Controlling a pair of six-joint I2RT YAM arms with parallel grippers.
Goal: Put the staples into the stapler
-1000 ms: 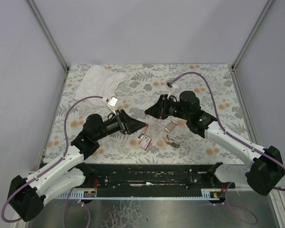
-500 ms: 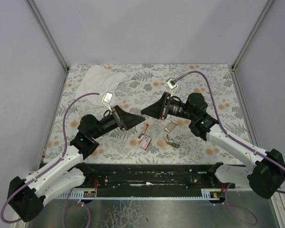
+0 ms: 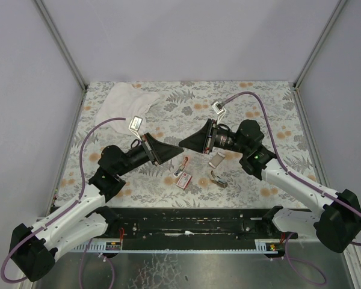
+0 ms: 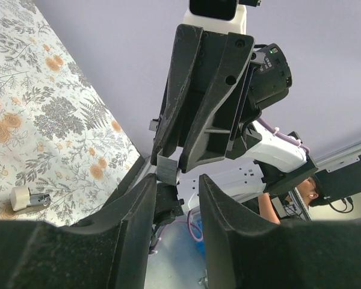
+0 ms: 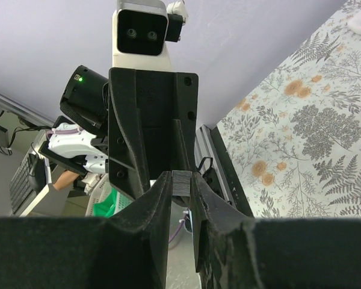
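Grey staple strip (image 5: 182,180) sits pinched in the right gripper (image 5: 182,191), tip to tip with the left gripper (image 4: 177,183), whose jaws have narrowed over the last second but remain parted. Both hang over the open floral table (image 3: 259,102). The red staple box (image 3: 183,181) and stapler (image 3: 216,160) lie below, with the white cloth (image 3: 129,102) well apart.

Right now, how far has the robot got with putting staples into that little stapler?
Done: a staple strip is off the table, away from the red box. In hand: the right gripper pinches the strip in midair, and the left gripper has its jaws apart around it, apparently for a handover. Left: the stapler lies on the table with neither gripper at it, so loading is not yet done.
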